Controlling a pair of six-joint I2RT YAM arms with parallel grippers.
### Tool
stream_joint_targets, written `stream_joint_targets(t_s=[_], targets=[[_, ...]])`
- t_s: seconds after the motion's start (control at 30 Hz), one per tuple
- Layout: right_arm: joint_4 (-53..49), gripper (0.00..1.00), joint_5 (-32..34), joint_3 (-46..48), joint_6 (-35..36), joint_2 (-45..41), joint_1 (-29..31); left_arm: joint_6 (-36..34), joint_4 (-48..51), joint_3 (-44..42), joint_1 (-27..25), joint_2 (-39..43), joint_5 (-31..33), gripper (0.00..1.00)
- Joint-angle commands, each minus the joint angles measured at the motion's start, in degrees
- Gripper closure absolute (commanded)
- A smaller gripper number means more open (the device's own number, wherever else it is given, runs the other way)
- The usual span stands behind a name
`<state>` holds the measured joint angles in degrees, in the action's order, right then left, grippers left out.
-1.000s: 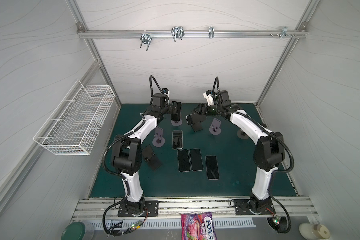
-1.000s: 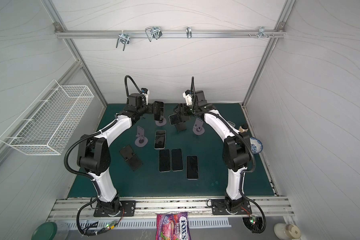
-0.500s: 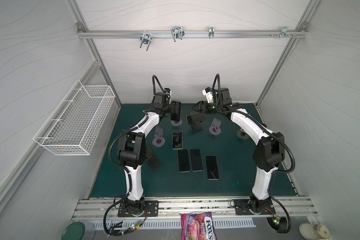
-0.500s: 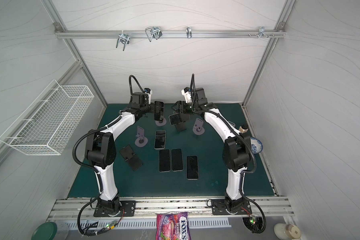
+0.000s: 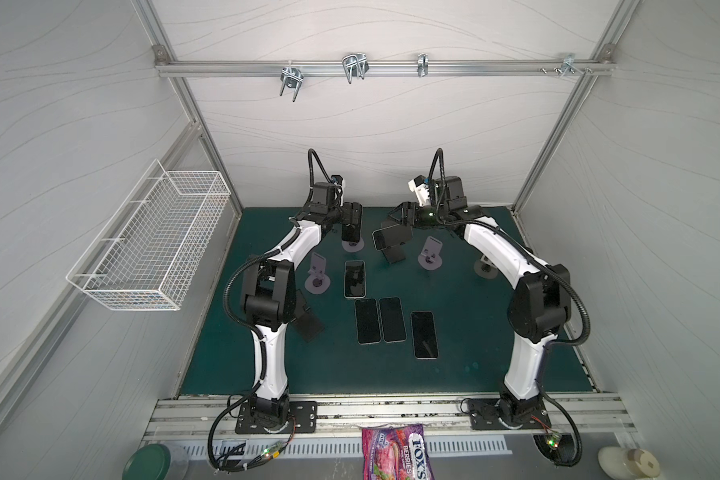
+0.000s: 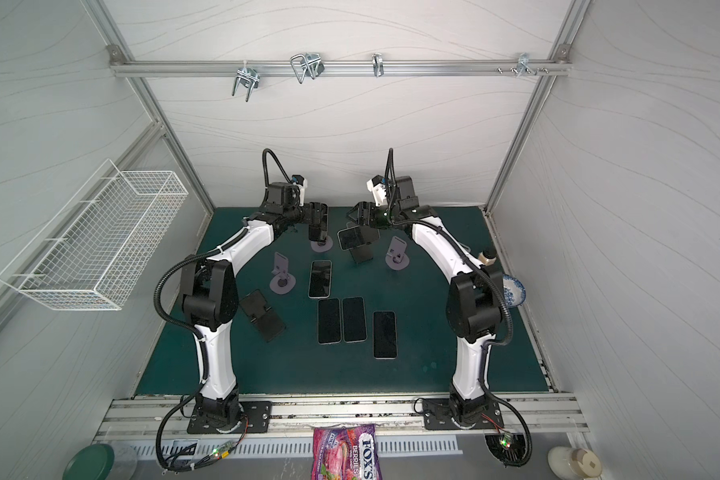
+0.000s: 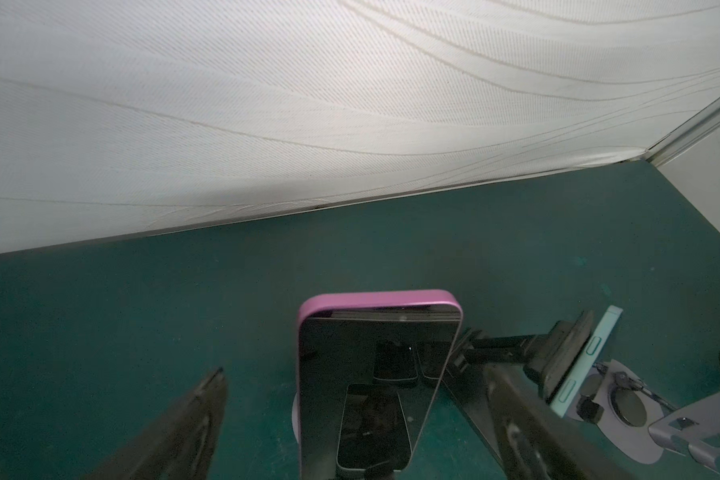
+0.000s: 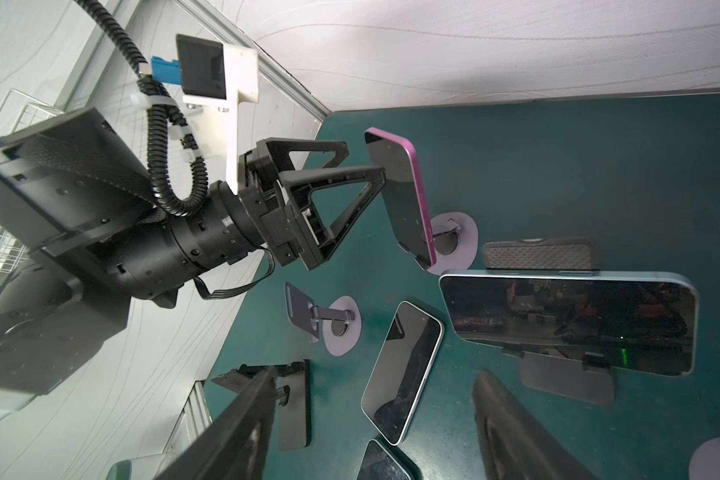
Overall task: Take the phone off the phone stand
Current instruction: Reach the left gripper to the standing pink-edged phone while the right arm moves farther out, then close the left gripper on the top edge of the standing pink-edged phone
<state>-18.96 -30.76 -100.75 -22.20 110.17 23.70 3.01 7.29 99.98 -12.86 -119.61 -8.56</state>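
The left claw (image 7: pixel 356 370) has been carried forward over the last second. Its jaws are held wide apart, with the pink phone (image 7: pixel 375 374) now framed between them. Nothing is clamped yet. The phone is still seated upright on its round lilac stand (image 8: pixel 454 241), near the back edge of the green counter (image 5: pixel 474 365).

The right claw (image 8: pixel 375 372) is hardly changed. Its jaws are kept apart and empty, just short of the blue phone (image 8: pixel 570 320), which is propped sideways on a black stand (image 8: pixel 537 255).

The approach on the left side is judged to be nearly finished. What remains is for the jaws to be closed on the pink phone's long edges and for the phone to be lifted clear of the stand. A tipped stand is the risk to be watched if the grip is taken off-centre.
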Motion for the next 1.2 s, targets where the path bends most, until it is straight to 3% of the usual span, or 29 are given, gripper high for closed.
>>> stream_joint_targets(t_s=[0.0,1.17], targets=[[-0.98,0.24,-1.22,-1.24,2.52,-0.96,-0.40,-1.32,0.96,4.35,-0.49,-2.25,0.33,0.03],[-0.39,0.23,-5.30,-0.48,1.36,0.90,-4.52,-4.09,3.44,12.80,-3.79,-9.40,5.88,0.05]])
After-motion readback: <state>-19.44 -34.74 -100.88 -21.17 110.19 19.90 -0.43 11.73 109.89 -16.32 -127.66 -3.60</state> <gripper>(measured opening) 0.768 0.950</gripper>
